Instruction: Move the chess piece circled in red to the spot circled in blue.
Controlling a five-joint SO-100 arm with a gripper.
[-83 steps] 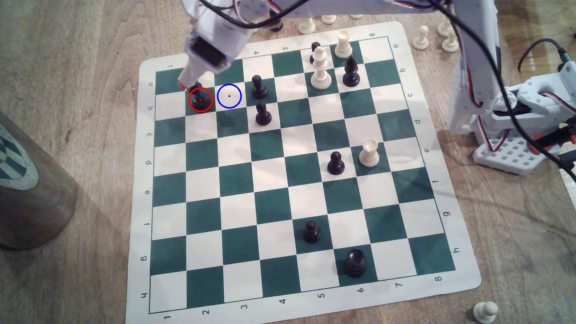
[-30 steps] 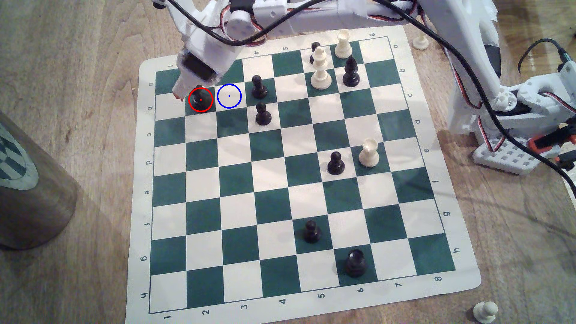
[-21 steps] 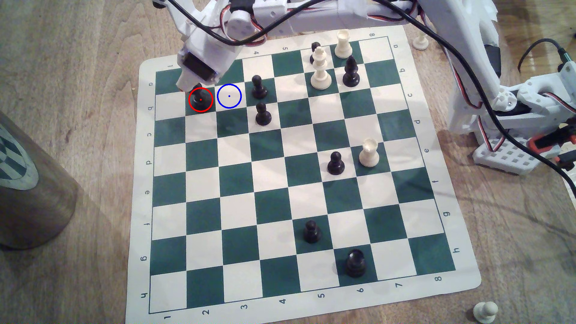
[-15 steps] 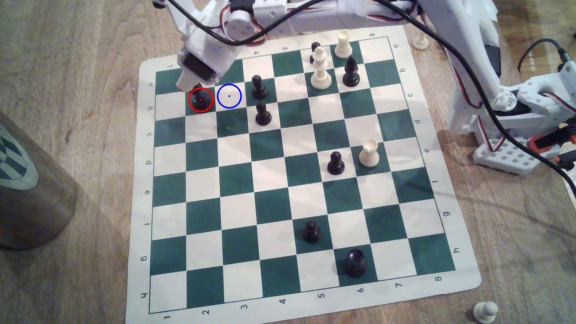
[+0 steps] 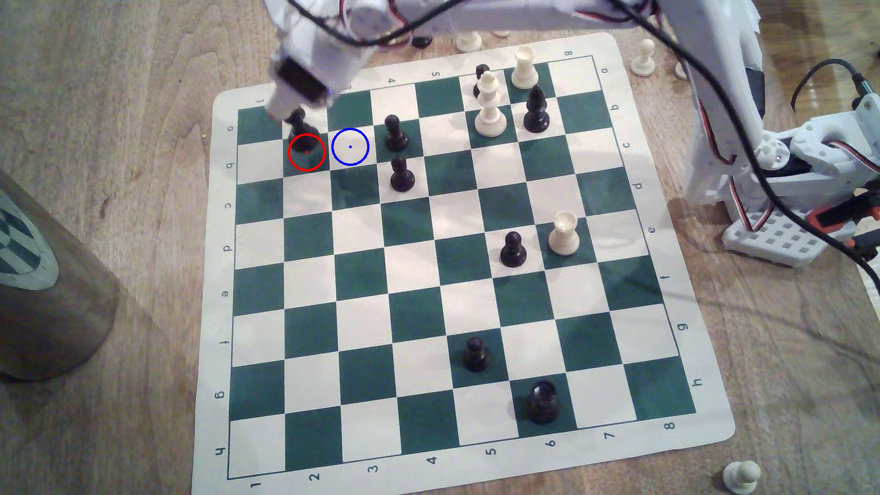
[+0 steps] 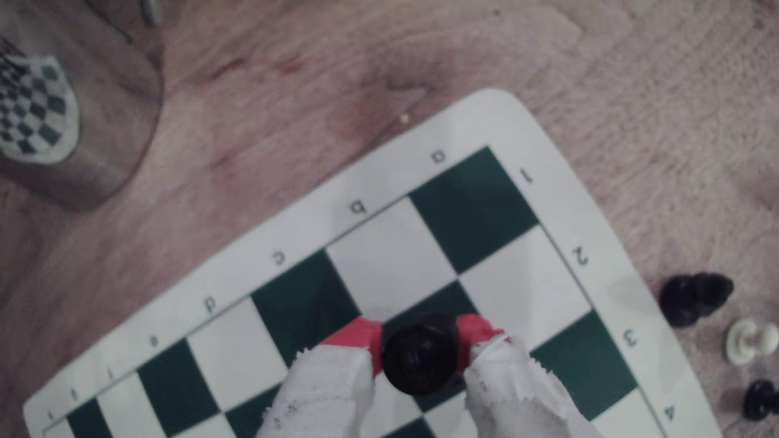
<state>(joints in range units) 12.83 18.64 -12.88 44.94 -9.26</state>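
Observation:
The chess piece (image 5: 301, 129) is black with a wide round base. It hangs tilted just over the far edge of the red-ringed green square (image 5: 306, 152), lifted off the board. My gripper (image 5: 290, 113) is shut on its upper part. In the wrist view the red-tipped fingers (image 6: 354, 335) press both sides of the piece's dark round top (image 6: 419, 358), with the gripper (image 6: 419, 337) above square b2. The spot (image 5: 350, 146), a cream square with a blue ring and dot, lies one square toward the exterior view's right and is bare.
Two black pawns (image 5: 395, 133) (image 5: 401, 175) stand just beyond the spot toward the exterior view's right. A white king (image 5: 489, 107), a black bishop (image 5: 536, 110) and rooks stand farther right. A brown tube (image 5: 43, 295) lies off the board's left. Loose pieces (image 6: 695, 297) lie on the table.
The gripper has risen and pulled slightly toward the board's far edge, lifting the black piece off the red-ringed square. Earlier it sat low around the piece on the board.

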